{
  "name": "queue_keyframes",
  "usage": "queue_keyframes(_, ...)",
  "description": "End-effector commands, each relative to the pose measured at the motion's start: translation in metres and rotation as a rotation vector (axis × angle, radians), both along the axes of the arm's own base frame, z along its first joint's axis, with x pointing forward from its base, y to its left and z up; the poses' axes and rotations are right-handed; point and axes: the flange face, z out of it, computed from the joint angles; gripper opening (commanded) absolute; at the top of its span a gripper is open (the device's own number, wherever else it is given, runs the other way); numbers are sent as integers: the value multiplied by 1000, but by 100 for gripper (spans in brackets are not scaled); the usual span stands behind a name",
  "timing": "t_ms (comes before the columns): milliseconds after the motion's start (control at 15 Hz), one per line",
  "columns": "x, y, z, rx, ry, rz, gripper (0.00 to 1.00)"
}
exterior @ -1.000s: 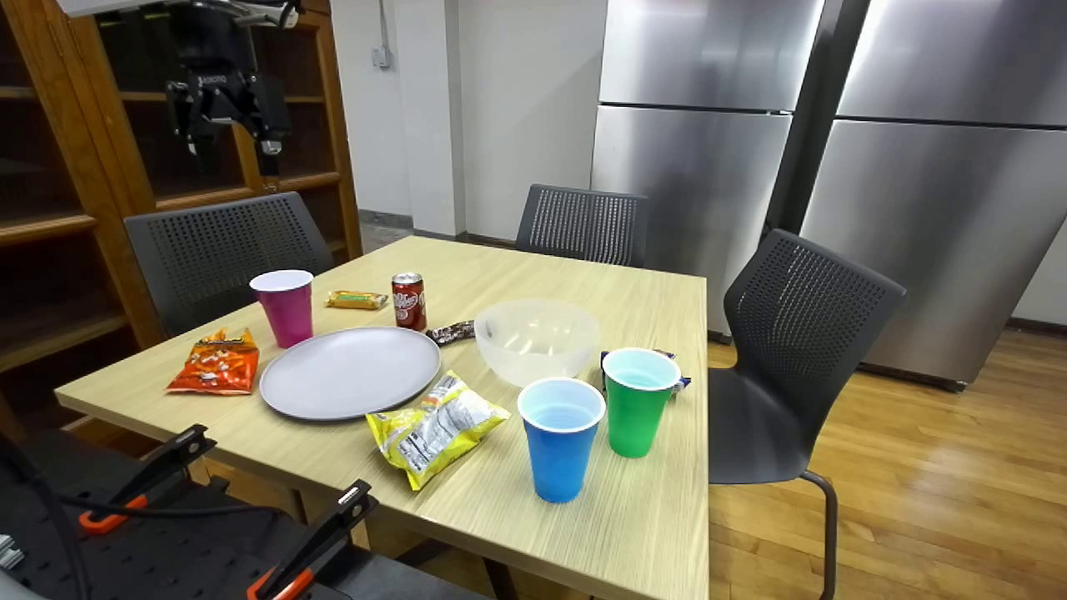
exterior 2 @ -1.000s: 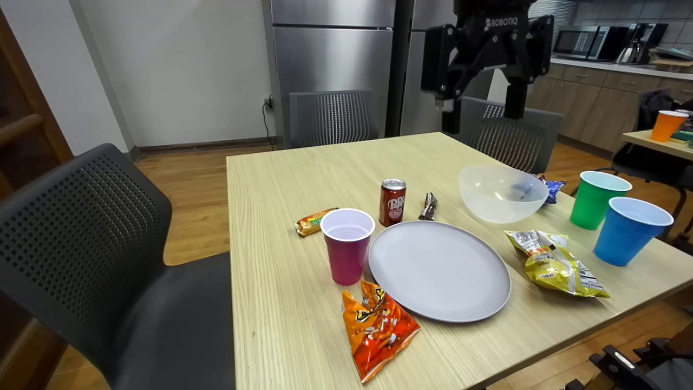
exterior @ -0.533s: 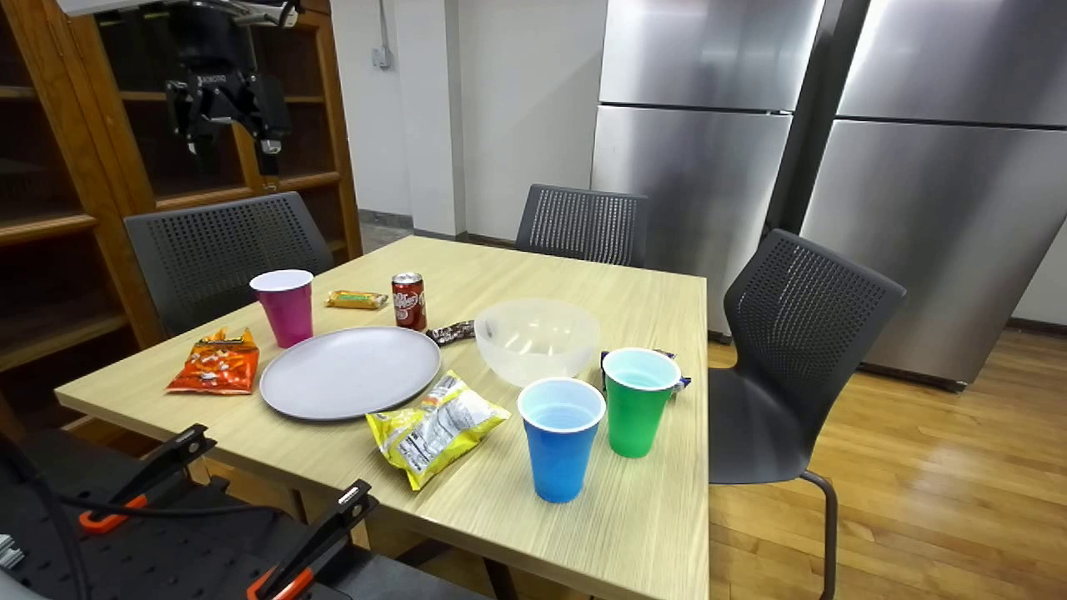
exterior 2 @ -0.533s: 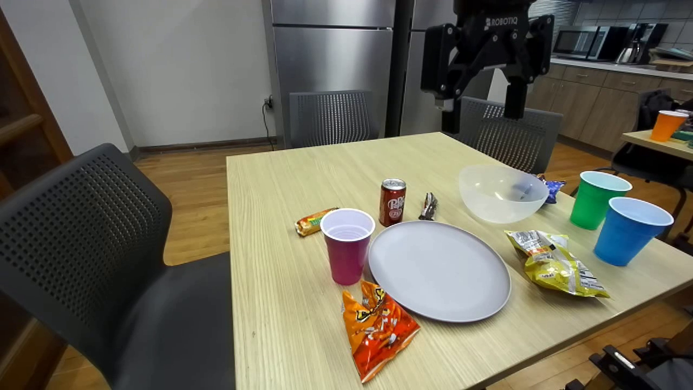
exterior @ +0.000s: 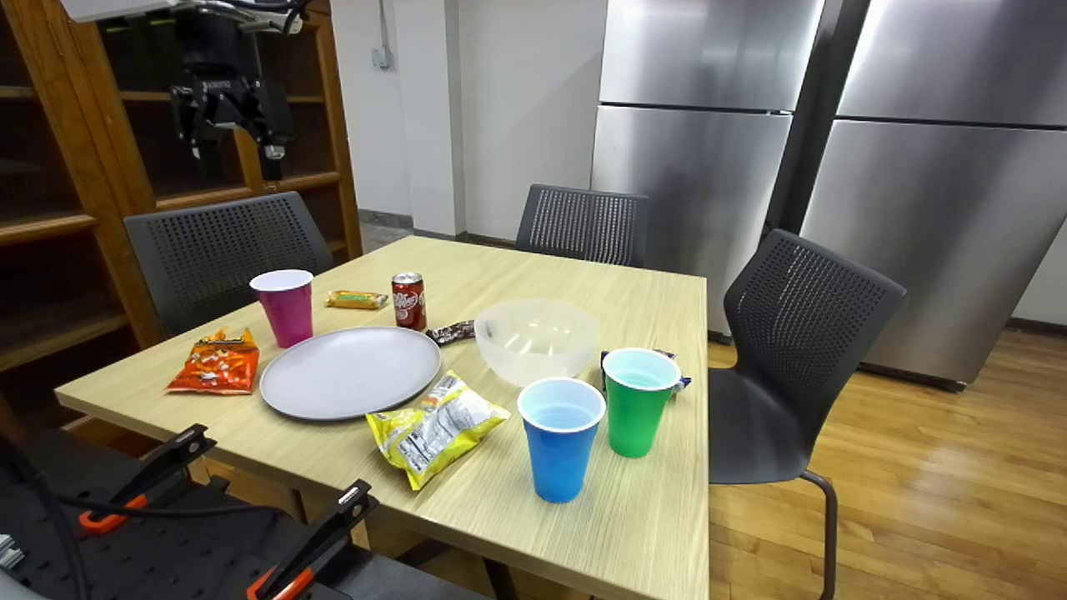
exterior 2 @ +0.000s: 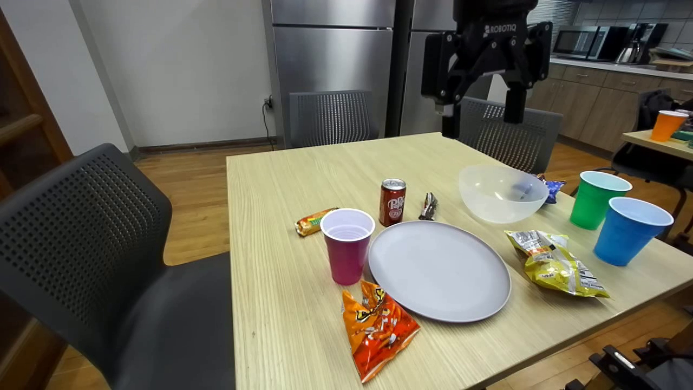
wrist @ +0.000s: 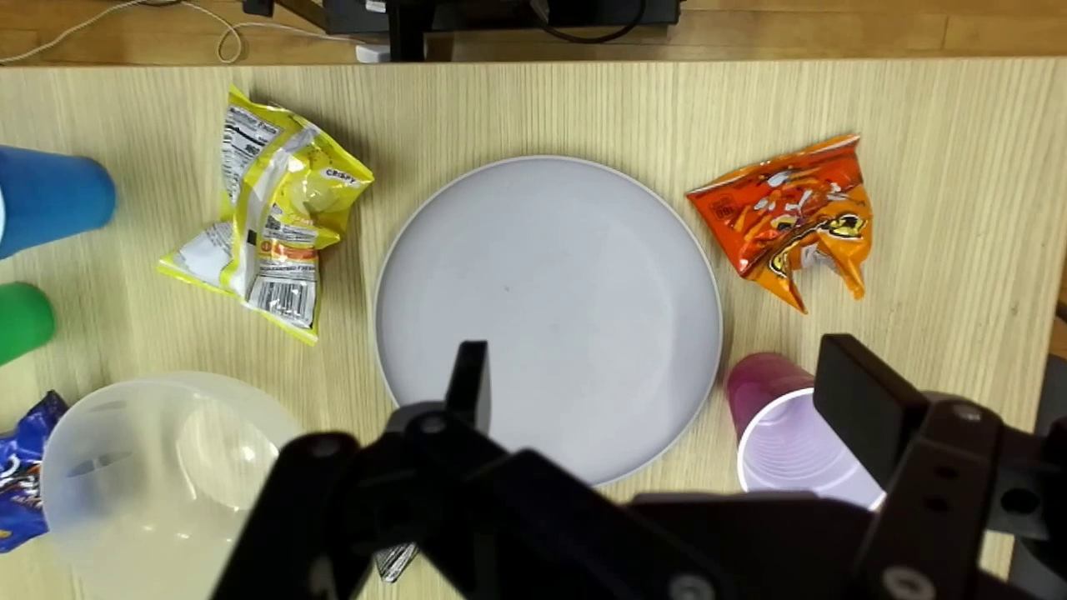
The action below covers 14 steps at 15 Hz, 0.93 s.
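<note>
Wrist view: the gripper [wrist: 668,387] is unloaded, its fingers [wrist: 867,408] spread wide apart with nothing held between them. One finger overlaps the gray plate [wrist: 546,283], the reference for all locations below; the opposite finger overlaps the purple cup [wrist: 779,417], which stands just beside the plate. Both exterior views show the gripper raised well above the level of the plate, in contact with nothing.

The plate lies flat on the wood-pattern table [wrist: 542,108]. Locate the surrounding items in the wrist view as follows. Orange snack bag [wrist: 788,212]: right of the plate, near its rim. Yellow snack bag [wrist: 279,208]: left of the plate, near its rim. Translucent bowl [wrist: 167,467]: left of the plate and lower in the view. Blue cup [wrist: 54,200] and green cup [wrist: 21,321]: left of the plate, well apart from it. Blue packet [wrist: 25,479]: left of the plate, past the bowl.

In an exterior view, the upright soda can [exterior 2: 392,203] and the dark wrapped bar [exterior 2: 429,207] are near the plate's far rim. The yellow wrapped bar [exterior 2: 315,221] lies left of the plate, apart from it. Dark chairs [exterior: 809,317] stand around the table, well apart from the plate.
</note>
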Motion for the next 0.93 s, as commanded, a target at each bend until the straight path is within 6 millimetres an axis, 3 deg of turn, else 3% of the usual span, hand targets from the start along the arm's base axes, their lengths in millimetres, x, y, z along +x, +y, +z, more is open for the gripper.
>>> queue_keyframes(0, 22, 4, -12, 5, 1, 2, 100)
queue_keyframes(400, 64, 8, -47, 13, 29, 6, 100)
queue_keyframes(867, 104, 35, -85, 30, 97, 50, 100)
